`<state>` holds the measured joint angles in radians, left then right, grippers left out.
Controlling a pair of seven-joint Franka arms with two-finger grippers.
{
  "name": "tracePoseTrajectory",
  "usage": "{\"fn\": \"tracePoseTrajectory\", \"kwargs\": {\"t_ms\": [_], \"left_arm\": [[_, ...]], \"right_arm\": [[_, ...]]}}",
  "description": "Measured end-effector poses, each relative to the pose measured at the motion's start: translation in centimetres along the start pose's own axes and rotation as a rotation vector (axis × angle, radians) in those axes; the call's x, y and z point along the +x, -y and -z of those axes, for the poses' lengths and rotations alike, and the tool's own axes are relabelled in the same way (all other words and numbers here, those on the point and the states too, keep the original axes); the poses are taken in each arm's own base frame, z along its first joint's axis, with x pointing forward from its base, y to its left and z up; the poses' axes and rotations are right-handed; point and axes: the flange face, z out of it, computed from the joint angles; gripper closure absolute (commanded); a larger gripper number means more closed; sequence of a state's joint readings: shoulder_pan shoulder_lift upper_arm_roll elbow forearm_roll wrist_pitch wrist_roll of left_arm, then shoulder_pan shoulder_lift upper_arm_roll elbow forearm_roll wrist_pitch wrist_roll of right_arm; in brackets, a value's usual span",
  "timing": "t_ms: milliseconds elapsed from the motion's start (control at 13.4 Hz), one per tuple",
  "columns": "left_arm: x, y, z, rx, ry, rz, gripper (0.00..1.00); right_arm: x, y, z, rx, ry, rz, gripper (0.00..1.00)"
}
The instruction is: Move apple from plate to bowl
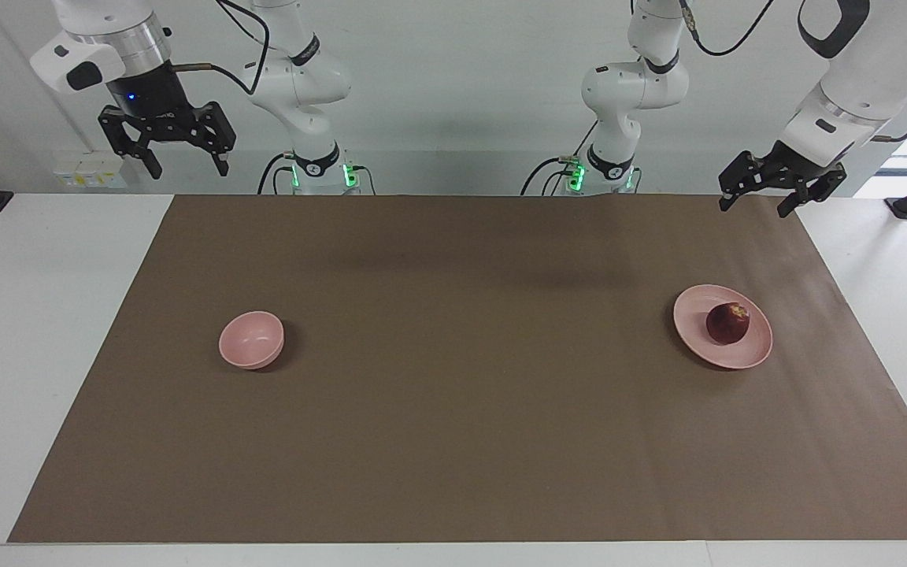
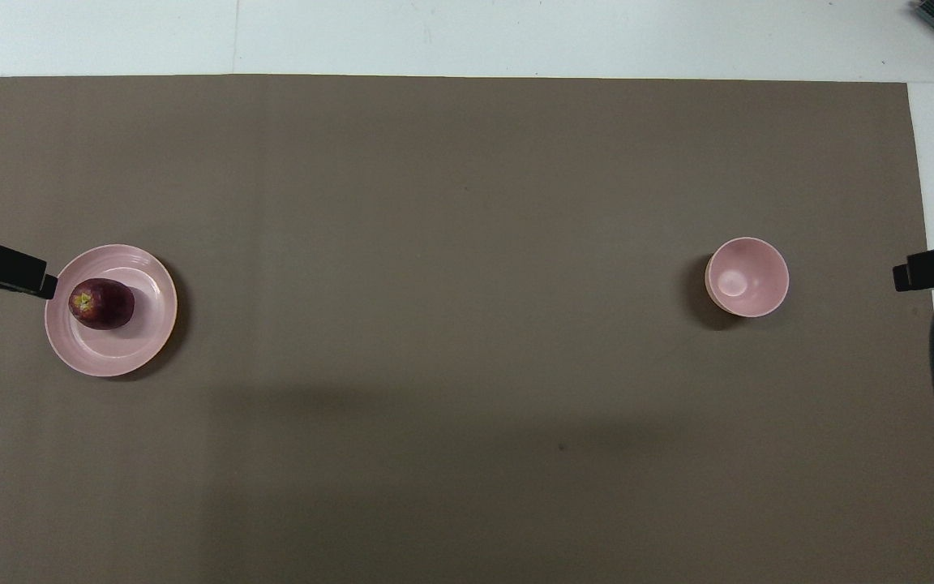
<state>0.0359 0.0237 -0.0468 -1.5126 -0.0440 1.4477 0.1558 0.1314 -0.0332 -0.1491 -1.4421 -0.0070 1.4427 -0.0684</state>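
The apple (image 1: 727, 323) sits on the plate (image 1: 697, 335) toward the left arm's end of the desk (image 1: 44, 331), on the brown mat (image 1: 453, 441). The bowl (image 1: 251, 340) stands empty, well apart from it, toward the right arm's end. The left gripper (image 1: 782, 182) hangs in the air high over the mat near the plate, its jaws wide open and holding nothing. The right gripper (image 1: 168, 142) waits raised at its own end, jaws also wide open and empty. The task looks to be at its first step, the approach to the fruit. Next, I judge, the left gripper must come over the apple, descend with open jaws straddling it, and close without nudging the plate.
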Motion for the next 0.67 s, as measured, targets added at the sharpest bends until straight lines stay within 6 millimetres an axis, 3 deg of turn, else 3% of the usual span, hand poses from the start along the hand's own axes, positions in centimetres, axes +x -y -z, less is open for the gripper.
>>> {"fn": "tracePoseTrajectory", "kwargs": {"t_ms": [374, 673], "left_arm": [[0.0, 2.3, -1.5, -0.006, 0.011, -0.085, 0.00], [0.5, 3.8, -4.3, -0.008, 0.007, -0.136, 0.00]], "right_arm": [[0.0, 0.0, 0.0, 0.000, 0.000, 0.000, 0.00], [0.0, -0.5, 0.0, 0.000, 0.000, -0.009, 0.00]]}}
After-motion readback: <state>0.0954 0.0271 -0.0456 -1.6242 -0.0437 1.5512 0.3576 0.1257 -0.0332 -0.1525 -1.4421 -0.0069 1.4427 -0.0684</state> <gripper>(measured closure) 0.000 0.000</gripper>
